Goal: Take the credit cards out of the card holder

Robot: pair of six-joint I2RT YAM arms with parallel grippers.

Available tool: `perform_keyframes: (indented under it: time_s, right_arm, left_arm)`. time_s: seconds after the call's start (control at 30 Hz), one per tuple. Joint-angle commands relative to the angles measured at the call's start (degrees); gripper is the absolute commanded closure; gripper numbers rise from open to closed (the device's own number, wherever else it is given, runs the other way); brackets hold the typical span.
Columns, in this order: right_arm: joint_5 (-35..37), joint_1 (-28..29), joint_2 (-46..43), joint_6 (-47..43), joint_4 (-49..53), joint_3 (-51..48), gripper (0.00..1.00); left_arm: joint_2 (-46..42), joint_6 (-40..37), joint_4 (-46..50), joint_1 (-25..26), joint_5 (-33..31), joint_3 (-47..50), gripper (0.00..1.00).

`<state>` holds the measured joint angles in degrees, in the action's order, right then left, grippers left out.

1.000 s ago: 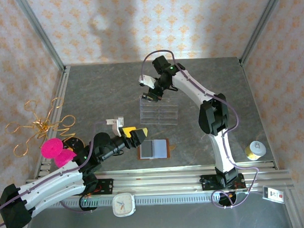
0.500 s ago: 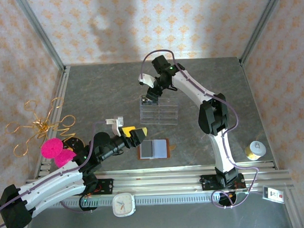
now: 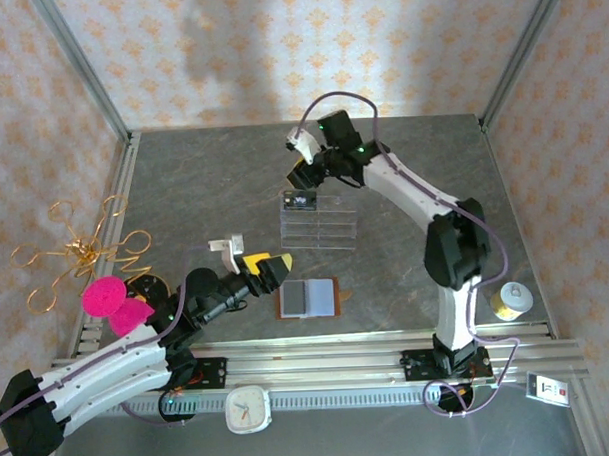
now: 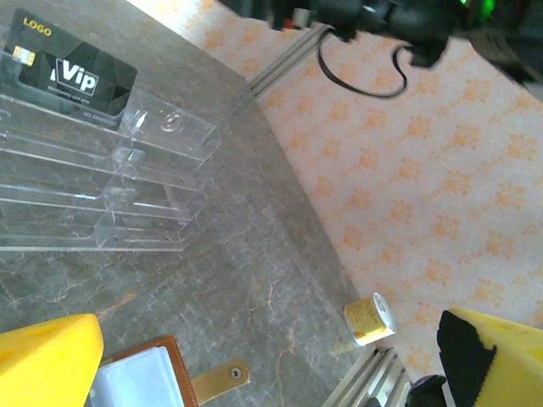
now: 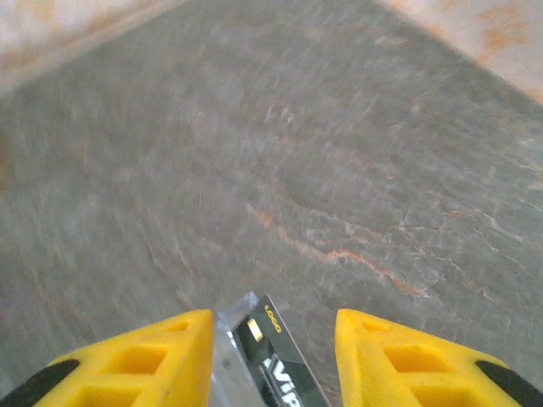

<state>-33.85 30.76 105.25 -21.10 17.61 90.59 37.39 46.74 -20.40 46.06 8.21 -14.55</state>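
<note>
The card holder (image 3: 309, 298) lies open on the table, brown leather with a pale inside; the left wrist view catches its corner (image 4: 140, 381) and snap tab (image 4: 216, 380). One black credit card (image 3: 301, 199) marked VIP stands in the top tier of the clear rack (image 3: 320, 222), and is also seen from the left wrist (image 4: 72, 72). My right gripper (image 3: 303, 180) hovers open just above and behind that card (image 5: 276, 365), its fingers (image 5: 136, 365) clear of it on both sides. My left gripper (image 3: 271, 267) hangs wide open and empty left of the card holder.
A yellow tub with a white lid sits at the right front edge, also visible from the left wrist (image 4: 369, 318). A gold wire ornament (image 3: 80, 251) and pink object (image 3: 112, 300) stand at the left. Metal frame posts line the table edges.
My right gripper opened, let go of the black card in the rack's top tier and drew up and back from it. The left arm has barely moved.
</note>
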Motion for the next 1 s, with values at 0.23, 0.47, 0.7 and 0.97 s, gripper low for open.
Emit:
perform_keyframes:
  time_s: [0.23,0.47,0.7,0.97]
  right_arm:
    - [24.0,12.3,-21.9,33.3,-19.4,-36.6,0.60]
    - [32.1,30.5,-23.8,38.6,-17.4,-49.4,0.60]
    - [36.8,37.9,-15.9,39.1,-20.1,-47.0,0.60]
    - [42.4,38.5,-12.3,37.7,-19.0,-44.8,0.60]
  left_arm:
    - [-1.5,6.8,-4.5,-0.4,-1.0,3.6,0.01]
    - [-4.4,9.1,-2.2,-0.4,-3.4,5.5,0.02]
    - [-4.2,10.2,-0.1,-0.4,-4.6,5.6,0.04]
    - [-4.5,10.8,1.3,-0.4,-4.9,5.7,0.04]
